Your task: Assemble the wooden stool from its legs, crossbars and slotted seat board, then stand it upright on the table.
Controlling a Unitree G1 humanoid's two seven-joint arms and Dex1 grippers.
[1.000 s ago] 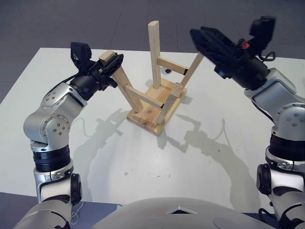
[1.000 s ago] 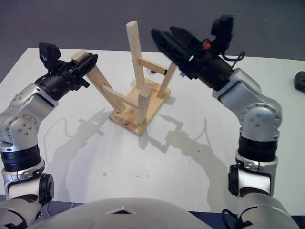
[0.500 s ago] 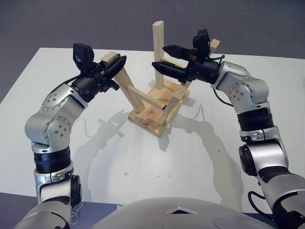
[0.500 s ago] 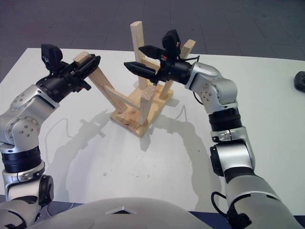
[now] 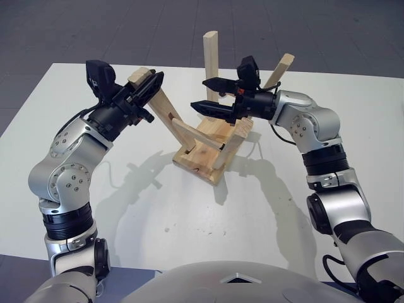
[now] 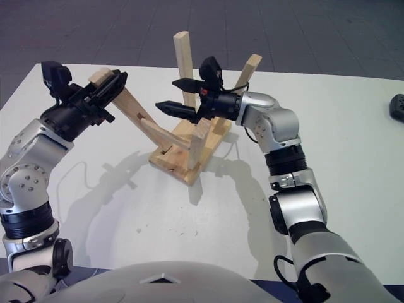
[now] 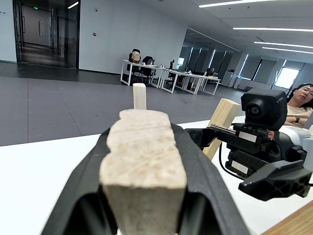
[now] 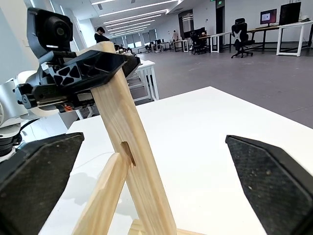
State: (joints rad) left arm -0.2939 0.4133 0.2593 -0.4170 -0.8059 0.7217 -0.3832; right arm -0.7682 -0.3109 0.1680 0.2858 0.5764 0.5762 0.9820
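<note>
The wooden stool [image 5: 208, 158] rests upside down and tilted on the white table [image 5: 284, 208], its legs pointing up and a crossbar [image 5: 196, 134] joining them. My left gripper [image 5: 146, 85] is shut on the top end of the left leg [image 7: 144, 147]. My right gripper [image 5: 201, 94] hangs open above the seat board, between the left leg and the upright back leg [image 5: 211, 53]. In the right wrist view its two pads [image 8: 34, 171] stand wide apart with the slotted left leg [image 8: 132, 147] beyond them. A further leg [image 5: 278, 68] leans out at the back right.
A small black object [image 6: 398, 104] lies at the table's right edge. Bare table stretches in front of the stool and to its left. Office desks and chairs fill the room behind.
My right arm has swung down from high on the right to the middle of the stool, gripper still open. The left gripper kept its hold while the stool tipped slightly.
</note>
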